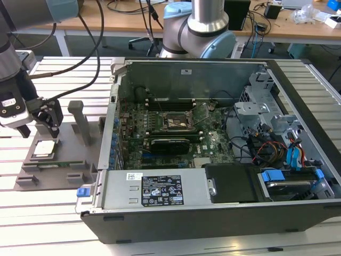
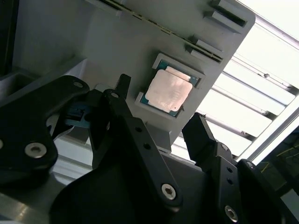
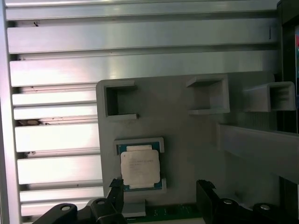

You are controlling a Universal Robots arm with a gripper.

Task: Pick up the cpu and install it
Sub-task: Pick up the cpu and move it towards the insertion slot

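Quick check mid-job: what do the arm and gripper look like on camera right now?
The arm has silver-grey round segments with light-blue joint caps. Black cables loop to its wrist, which carries a white label. The gripper is matte black, with two angular linkage fingers and silver screws at the pivots.

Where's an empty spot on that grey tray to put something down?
The grey tray is bare between the cpu in its nest and the long upright rail. The slatted table beside the tray is bare too. Crowded: inside the computer case, and over the cpu, where the open hand hovers.
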